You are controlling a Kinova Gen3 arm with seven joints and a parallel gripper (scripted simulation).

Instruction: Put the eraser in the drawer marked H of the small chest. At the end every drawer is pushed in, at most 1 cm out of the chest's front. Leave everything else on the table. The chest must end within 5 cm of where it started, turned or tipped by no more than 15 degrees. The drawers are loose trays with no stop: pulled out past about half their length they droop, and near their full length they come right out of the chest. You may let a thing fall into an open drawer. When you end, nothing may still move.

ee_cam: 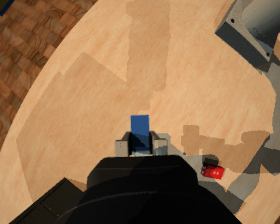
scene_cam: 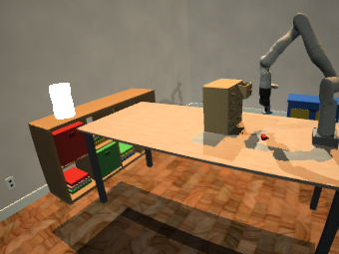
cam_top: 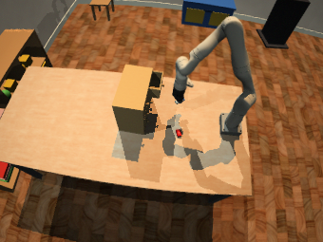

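The blue eraser (ee_cam: 140, 127) is between the fingertips in the wrist view. My gripper (cam_top: 179, 101) (scene_cam: 267, 112) (ee_cam: 140, 139) is shut on it, pointing down above the table, off the chest's drawer side. The tan chest (cam_top: 133, 85) (scene_cam: 216, 108) stands upright on the table (cam_top: 62, 121) (scene_cam: 165, 125). One upper drawer (cam_top: 156, 81) (scene_cam: 245, 90) sticks out of its front, at the side far from the exterior camera. The other drawers look pushed in, though shadow hides the lower ones in the top view. The drawer letters are too small to read.
A small red object (cam_top: 179, 133) (scene_cam: 264, 136) (ee_cam: 213, 172) lies on the table in front of the chest, in the arm's shadow. The arm's base (cam_top: 231, 124) (scene_cam: 325, 136) (ee_cam: 245, 45) stands near the table's end. A dark box corner (ee_cam: 55, 202) shows at the wrist view's lower left.
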